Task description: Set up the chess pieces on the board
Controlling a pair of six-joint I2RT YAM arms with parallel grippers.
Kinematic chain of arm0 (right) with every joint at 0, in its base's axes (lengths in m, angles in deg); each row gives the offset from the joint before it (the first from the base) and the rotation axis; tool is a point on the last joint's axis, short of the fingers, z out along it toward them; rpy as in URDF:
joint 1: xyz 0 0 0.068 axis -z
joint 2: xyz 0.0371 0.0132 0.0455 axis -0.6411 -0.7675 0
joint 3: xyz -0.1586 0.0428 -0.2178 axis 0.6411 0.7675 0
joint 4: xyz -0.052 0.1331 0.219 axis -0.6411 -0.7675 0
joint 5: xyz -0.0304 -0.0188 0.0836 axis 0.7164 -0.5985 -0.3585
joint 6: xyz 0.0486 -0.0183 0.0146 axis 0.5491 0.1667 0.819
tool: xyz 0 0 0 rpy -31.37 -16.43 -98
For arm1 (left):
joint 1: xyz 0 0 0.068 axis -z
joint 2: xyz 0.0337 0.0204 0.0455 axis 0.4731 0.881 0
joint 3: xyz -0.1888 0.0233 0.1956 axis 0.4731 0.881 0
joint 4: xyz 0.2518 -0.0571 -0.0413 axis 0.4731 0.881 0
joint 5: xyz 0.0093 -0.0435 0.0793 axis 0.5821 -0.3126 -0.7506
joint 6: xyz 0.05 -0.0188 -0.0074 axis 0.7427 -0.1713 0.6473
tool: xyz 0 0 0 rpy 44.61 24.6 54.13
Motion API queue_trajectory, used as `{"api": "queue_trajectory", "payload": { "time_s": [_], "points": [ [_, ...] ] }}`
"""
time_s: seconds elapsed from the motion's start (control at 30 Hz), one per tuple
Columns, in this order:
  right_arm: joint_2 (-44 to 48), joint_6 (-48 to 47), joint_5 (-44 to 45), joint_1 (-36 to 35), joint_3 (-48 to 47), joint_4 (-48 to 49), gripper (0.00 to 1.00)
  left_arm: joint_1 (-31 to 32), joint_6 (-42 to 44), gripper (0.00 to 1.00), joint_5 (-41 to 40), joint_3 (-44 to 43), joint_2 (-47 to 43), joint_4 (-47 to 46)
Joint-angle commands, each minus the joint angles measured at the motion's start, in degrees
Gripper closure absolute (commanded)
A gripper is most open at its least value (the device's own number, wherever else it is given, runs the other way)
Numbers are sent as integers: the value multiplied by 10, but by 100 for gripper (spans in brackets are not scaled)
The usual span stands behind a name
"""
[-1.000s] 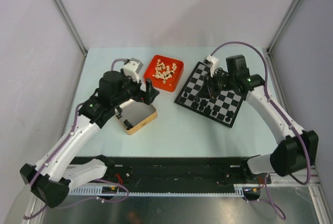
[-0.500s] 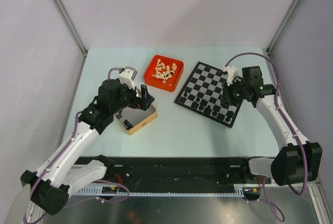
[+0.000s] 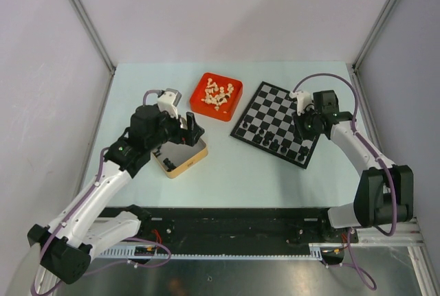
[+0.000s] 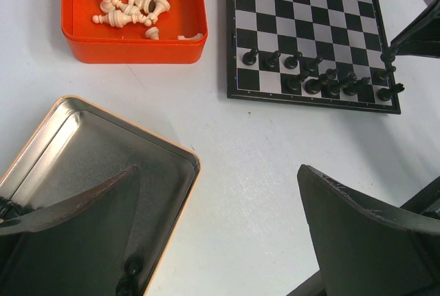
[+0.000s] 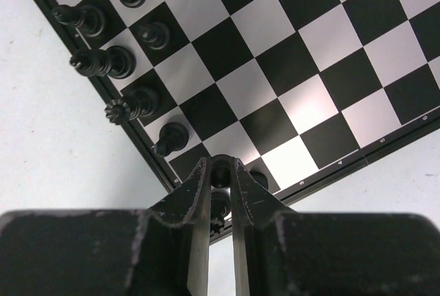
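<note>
The board [image 3: 271, 114] lies at the right, with several black chess pieces [image 3: 274, 146] along its near edge. They also show in the left wrist view [image 4: 313, 84] and the right wrist view [image 5: 113, 62]. My right gripper [image 3: 303, 128] hangs over the board's right corner. In the right wrist view it [image 5: 220, 167] is shut on a black chess piece [image 5: 221, 171] just above the board, with other black pieces close beside it. My left gripper [image 4: 216, 196] is open and empty above the table, beside a metal tin [image 4: 96, 158] that holds black pieces [image 4: 128, 275].
A red tray [image 3: 230, 107] of cream chessmen [image 3: 217, 94] stands left of the board; it also shows in the left wrist view [image 4: 130, 45]. The gold-rimmed tin [image 3: 189, 161] lies under my left wrist. Grey walls close in the table on three sides.
My right gripper has moved from over the board's middle to its right corner and come lower. My left arm drew back slightly at first, then stayed still.
</note>
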Motion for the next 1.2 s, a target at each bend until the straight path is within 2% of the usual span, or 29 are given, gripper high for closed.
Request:
{"api": "queue_trajectory", "payload": {
  "time_s": [0.0,0.5,1.17],
  "points": [
    [-21,-12,17,-3,6,39,83,0,-12,0,2,10,-2,-25],
    [-74,-17,34,-11,17,57,80,-1,-20,0,5,28,-14,-29],
    [-95,-20,37,-17,17,58,77,0,-22,0,9,33,-16,-31]
  ]
}}
